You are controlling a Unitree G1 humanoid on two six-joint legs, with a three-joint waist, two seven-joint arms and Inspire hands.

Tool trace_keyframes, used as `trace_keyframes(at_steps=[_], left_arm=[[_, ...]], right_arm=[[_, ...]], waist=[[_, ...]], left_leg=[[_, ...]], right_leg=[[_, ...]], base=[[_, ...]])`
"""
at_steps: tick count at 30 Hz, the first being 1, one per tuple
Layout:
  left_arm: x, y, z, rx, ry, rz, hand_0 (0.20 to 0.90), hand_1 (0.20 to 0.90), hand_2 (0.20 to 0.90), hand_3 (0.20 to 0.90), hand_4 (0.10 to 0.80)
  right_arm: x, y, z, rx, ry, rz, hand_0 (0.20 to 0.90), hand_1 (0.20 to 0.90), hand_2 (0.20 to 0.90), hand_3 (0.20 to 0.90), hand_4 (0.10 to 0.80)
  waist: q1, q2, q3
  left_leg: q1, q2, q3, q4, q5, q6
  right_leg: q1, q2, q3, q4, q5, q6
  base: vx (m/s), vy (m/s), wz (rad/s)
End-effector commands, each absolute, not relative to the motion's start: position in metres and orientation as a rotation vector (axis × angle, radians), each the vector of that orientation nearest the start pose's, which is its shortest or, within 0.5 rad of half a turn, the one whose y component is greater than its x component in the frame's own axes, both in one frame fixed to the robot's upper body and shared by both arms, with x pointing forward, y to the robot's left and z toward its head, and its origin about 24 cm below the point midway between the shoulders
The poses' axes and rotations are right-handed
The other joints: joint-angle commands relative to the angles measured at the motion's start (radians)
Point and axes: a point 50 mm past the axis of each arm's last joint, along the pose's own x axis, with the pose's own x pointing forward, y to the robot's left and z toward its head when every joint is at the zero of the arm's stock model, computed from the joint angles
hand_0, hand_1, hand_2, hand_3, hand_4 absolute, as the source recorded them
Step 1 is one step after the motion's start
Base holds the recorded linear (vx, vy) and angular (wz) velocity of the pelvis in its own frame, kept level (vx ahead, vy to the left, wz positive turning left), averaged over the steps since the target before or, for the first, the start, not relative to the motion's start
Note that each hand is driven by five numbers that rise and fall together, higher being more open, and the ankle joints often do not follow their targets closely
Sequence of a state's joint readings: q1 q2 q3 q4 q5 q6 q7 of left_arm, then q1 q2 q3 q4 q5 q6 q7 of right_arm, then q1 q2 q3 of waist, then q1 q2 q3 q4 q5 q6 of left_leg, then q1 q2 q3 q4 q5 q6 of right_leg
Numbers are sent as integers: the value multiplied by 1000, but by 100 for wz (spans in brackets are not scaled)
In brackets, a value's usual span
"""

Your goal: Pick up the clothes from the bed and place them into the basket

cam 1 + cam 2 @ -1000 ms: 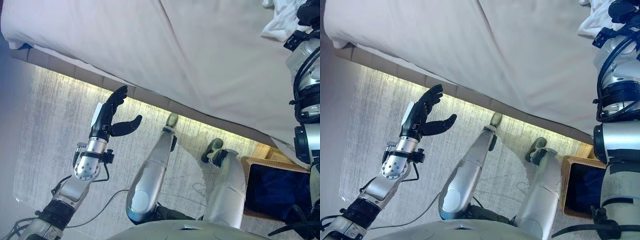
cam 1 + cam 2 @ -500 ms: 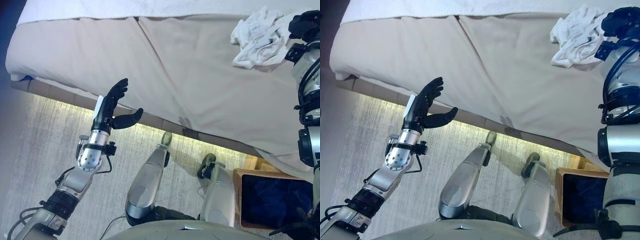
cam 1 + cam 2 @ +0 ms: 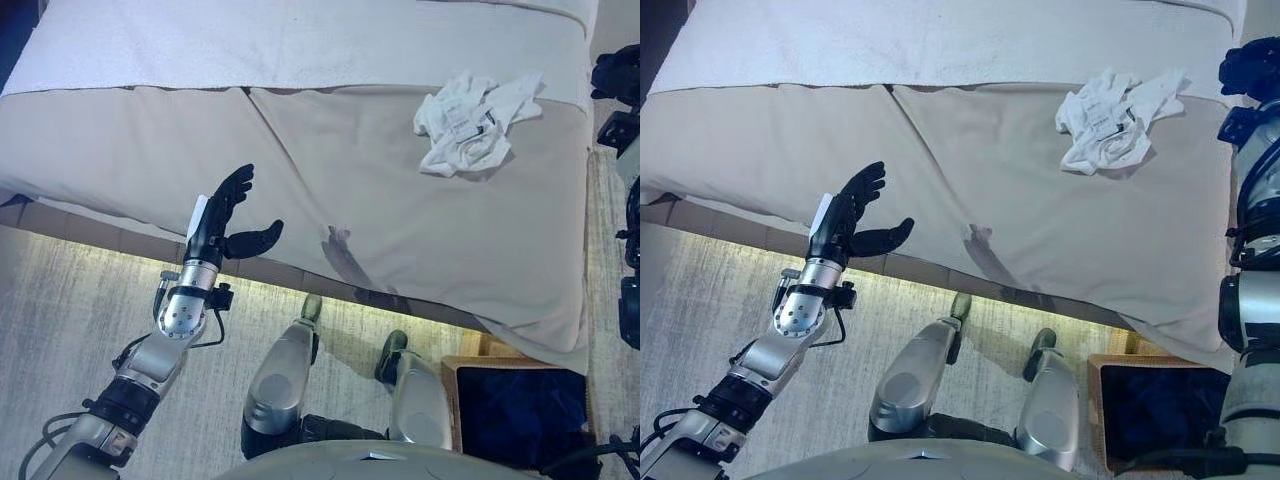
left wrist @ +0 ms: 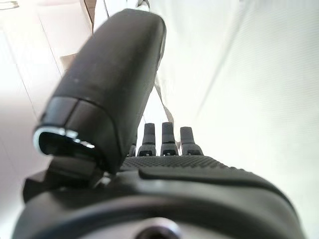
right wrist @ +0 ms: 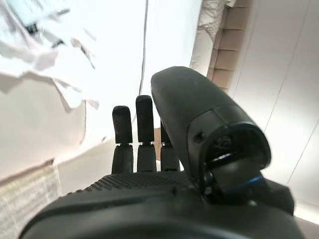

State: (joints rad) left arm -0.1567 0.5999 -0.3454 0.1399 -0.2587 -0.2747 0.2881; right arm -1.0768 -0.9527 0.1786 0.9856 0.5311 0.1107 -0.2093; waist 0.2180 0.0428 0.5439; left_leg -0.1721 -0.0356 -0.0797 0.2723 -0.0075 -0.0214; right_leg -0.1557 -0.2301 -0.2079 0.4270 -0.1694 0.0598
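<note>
The left hand [image 3: 222, 212] is raised over the near edge of the bed [image 3: 150, 150], fingers straight and spread, thumb out to the side, holding nothing. The right hand [image 3: 1250, 65] shows at the far right, past the bed's right edge; in its wrist view the fingers [image 5: 144, 119] stand straight and nothing is in them.

One garment can be seen on the bed: a crumpled white cloth [image 3: 470, 120], lying on the beige cover near the bed's far right corner. It is near the right hand, just to its left and not touching it, and well apart from the left hand, with bare cover between them.

One basket [image 3: 470, 365] stands on the floor by the bed's near right corner, woven, with dark cloth [image 3: 520, 410] inside.
</note>
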Motion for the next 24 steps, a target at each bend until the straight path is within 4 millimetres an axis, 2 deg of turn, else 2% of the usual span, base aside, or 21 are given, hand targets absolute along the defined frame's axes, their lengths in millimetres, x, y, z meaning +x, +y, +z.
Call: trace_keyframes(at_steps=[1, 6, 11, 18, 22, 24], left_arm=[[271, 195, 88, 266, -312, -32, 900, 900, 900, 900, 800], [271, 189, 91, 243, -333, -48, 900, 900, 900, 900, 800], [270, 185, 87, 234, -316, -71, 900, 900, 900, 900, 800], [270, 184, 81, 211, -280, -49, 900, 900, 900, 900, 800], [269, 186, 80, 188, -270, -30, 900, 900, 900, 900, 800], [270, 189, 84, 185, -269, -27, 900, 900, 900, 900, 800]], right_arm=[[348, -359, 307, -421, -287, -652, 900, 900, 900, 900, 800], [355, -344, 319, -478, -303, -700, 900, 900, 900, 900, 800], [362, -339, 311, -537, -242, -727, 900, 900, 900, 900, 800], [369, -330, 296, -571, -192, -686, 900, 900, 900, 900, 800], [370, -327, 296, -576, -211, -664, 900, 900, 900, 900, 800], [368, -328, 296, -592, -221, -665, 900, 900, 900, 900, 800]], waist=[[-11, -28, -120], [-4, 2, -82], [0, 17, -71], [-19, 16, -100], [-36, 8, -119], [-35, 6, -119]], left_leg=[[-81, 13, 50, 145, -148, 16], [-119, -4, 33, 141, -123, 14], [-104, -9, 12, 75, -81, 9], [-42, -3, 5, -65, -28, 5], [-21, -4, 27, -76, -37, 9], [-34, -5, 35, -50, -50, 21]], right_leg=[[-6, 50, -61, -31, 18, -74], [-53, 47, -68, -7, 18, -81], [-53, 49, -70, -44, 38, -75], [-27, 65, -46, -172, 100, -48], [-10, 61, -20, -216, 120, -35], [-29, 55, -19, -155, 101, -34]], base=[[-73, -4, 2], [-58, 9, 5], [25, 6, 7], [60, 42, 1], [72, 106, -11], [37, 117, -20]])
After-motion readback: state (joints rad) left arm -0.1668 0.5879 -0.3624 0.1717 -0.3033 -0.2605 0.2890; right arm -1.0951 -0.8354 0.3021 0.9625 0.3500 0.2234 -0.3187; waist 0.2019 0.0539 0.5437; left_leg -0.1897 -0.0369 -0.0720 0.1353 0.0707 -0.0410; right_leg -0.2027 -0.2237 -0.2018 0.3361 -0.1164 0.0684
